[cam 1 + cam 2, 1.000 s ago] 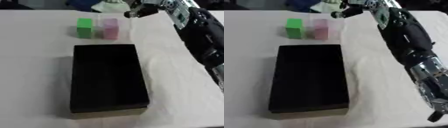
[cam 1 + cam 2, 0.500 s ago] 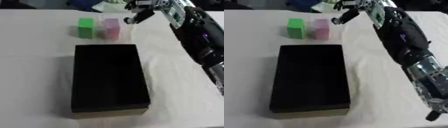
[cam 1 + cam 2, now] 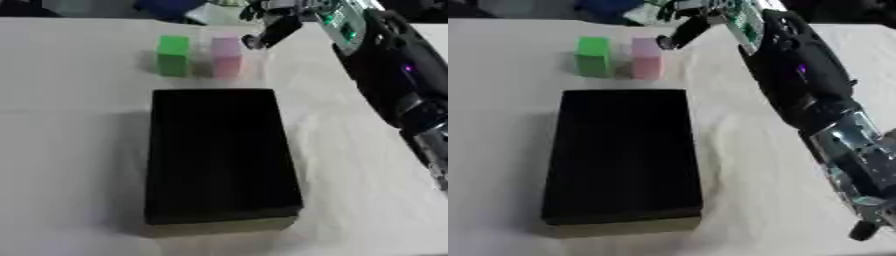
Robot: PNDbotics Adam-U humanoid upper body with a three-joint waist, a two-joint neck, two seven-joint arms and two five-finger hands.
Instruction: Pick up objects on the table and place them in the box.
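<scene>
Just beside right hand: pink block (image 3: pixel 226 56), upright on the table (image 3: pixel 70 130), a little below-left of the fingertips, not touching as far as I can see.
Right hand (image 3: pixel 273 26): fingers pointing down toward the pink block, spread apart, holding nothing.
Left hand: not visible in either view.
Further left of hand: green block (image 3: pixel 173 55), just beside the pink one, narrow gap between them.
Handling guess: both blocks look small, rigid, light, flat-sided; probably foam or plastic. Shouldn't crush or slip much.
Grip point: pinch pink block across its two side faces, from above; the green neighbour crowds the left face.
Box (image 3: pixel 219 155): black, open top, nearer the robot than the hand and blocks. Interior too dark to tell contents; nothing visible inside.
</scene>
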